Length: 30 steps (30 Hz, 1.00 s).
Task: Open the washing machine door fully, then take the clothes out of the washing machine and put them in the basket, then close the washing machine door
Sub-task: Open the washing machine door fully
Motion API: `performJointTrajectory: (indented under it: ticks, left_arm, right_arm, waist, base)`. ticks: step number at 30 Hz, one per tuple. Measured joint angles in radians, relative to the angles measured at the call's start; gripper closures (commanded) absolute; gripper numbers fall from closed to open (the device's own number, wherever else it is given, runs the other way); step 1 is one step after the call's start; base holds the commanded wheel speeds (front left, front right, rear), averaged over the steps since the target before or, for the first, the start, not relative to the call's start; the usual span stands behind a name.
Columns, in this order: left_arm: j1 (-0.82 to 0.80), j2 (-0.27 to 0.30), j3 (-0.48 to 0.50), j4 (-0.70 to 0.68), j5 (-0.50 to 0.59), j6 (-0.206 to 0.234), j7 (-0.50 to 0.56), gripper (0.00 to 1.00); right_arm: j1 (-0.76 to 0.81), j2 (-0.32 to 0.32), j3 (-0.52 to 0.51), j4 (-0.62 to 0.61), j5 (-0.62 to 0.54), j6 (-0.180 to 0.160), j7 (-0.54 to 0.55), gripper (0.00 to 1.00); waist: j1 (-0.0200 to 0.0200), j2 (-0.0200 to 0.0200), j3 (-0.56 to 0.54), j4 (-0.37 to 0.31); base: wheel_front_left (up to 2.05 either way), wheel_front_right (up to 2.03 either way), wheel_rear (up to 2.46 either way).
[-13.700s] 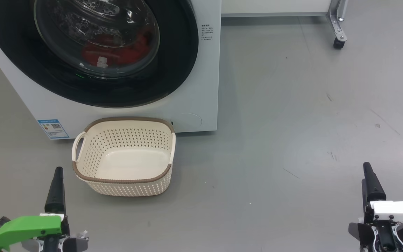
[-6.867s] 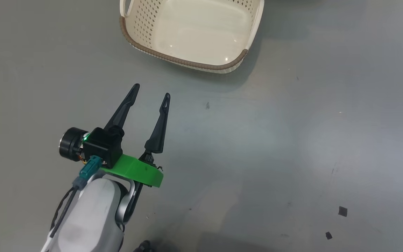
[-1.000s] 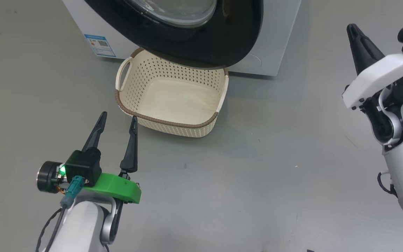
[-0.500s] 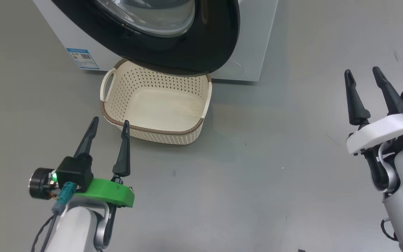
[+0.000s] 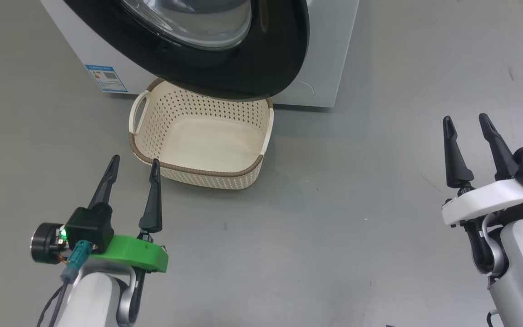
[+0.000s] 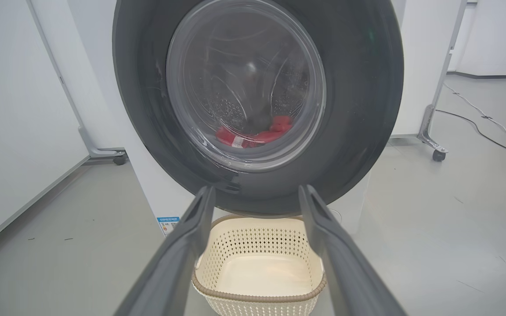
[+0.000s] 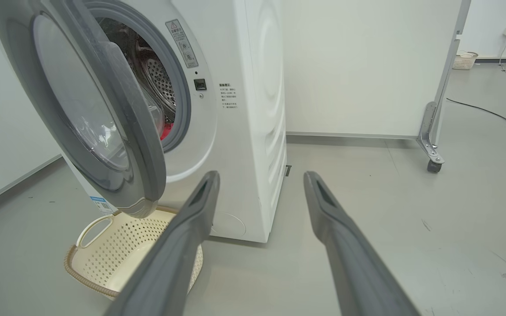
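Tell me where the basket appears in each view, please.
Head view: basket left of centre, upper half.
Left wrist view: basket at bottom centre.
Right wrist view: basket at lower left.
Shared landmark: the door, hanging over the basket's back rim.

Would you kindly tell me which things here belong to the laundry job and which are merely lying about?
Job: big white front-loading washing machine; its round black-rimmed glass door; red fabric clothes inside it; cream perforated plastic basket.
Lying about: white panel on castors; black floor cable; small pale basket by the far wall.
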Motion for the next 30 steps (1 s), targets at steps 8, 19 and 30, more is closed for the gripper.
performJointTrajectory:
  ticks: [8, 19, 30]
  left_arm:
    - [0.028, -0.001, 0.002, 0.022, 0.005, -0.014, 0.0, 0.0]
    - [0.072, -0.002, 0.007, 0.035, 0.026, -0.023, 0.0, 0.0]
    - [0.087, -0.002, 0.006, 0.031, 0.029, -0.025, 0.0, 0.0]
  right_arm:
    - [0.051, 0.014, -0.002, 0.003, -0.005, -0.006, -0.014, 0.0]
    - [0.116, 0.029, -0.005, 0.006, -0.007, -0.007, -0.023, 0.0]
    - [0.138, 0.03, -0.015, -0.02, -0.007, -0.01, -0.026, 0.0]
  waist:
    - [0.0, 0.0, -0.038, 0.003]
    - [0.0, 0.0, -0.104, 0.003]
    - [0.0, 0.0, -0.116, 0.003]
  base:
    - [0.0, 0.0, 0.0]
    - [0.0, 0.0, 0.0]
    - [0.0, 0.0, 0.0]
